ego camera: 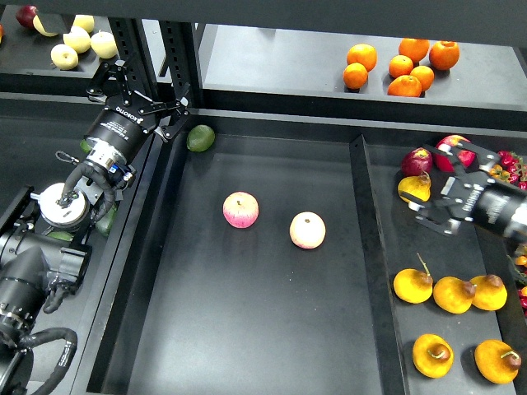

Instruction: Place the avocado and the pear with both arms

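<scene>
The dark green avocado (200,137) lies in the far left corner of the middle tray (247,329). My left gripper (146,96) is open and empty, just left of the avocado over the tray's edge. Several orange-yellow pears lie in the right compartment; one with a dark dimple (497,360) sits at the front right, another (432,355) beside it. My right gripper (426,189) is open and empty, reaching in from the right. Its fingertips are level with a yellow fruit (412,188) further back.
Two pink-and-yellow apples (240,210) (307,230) lie mid-tray. Red fruits (417,160) sit behind the right gripper, chillies (504,169) at the far right. Oranges (401,66) and pale apples (82,41) are on the back shelf. A divider wall (370,247) splits tray and right compartment.
</scene>
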You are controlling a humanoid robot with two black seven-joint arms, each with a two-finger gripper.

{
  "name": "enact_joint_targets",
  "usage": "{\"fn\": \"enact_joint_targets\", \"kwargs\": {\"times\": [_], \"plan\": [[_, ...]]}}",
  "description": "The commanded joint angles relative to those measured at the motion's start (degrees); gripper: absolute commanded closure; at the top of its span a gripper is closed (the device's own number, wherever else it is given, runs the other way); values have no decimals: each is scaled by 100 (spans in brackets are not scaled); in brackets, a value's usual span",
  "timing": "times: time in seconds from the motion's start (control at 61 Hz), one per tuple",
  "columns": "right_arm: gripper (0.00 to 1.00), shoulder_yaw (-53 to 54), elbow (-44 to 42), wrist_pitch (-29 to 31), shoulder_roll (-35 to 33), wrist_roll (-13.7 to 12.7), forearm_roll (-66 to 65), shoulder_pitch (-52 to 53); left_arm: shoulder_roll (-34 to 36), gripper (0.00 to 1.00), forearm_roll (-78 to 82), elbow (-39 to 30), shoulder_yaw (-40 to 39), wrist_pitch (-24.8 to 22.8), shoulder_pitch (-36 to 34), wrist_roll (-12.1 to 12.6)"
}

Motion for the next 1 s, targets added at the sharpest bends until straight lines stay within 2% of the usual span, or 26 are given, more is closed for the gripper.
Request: {"fn": "enact_joint_targets", "kwargs": {"times": [0.0, 0.213, 0.311, 0.475, 0.984], "plan": [[11, 194, 49, 0, 627, 342, -14, 141, 0, 0, 1, -71, 8, 0, 93, 2], [10, 194, -196, 0, 1356, 1325, -75, 501, 0, 0, 1, -141, 17, 0, 129, 2], [8, 238, -451, 0, 1848, 1537, -391, 625, 0, 0, 1, -141, 43, 0, 137, 2], [1, 746, -1188, -5, 2561, 1678, -997, 861, 0, 0, 1, -150, 104, 0, 129, 2], [1, 1143, -2306, -40, 2561, 1801, -1429, 1662, 0, 0, 10, -88, 122, 0, -21, 2]]}}
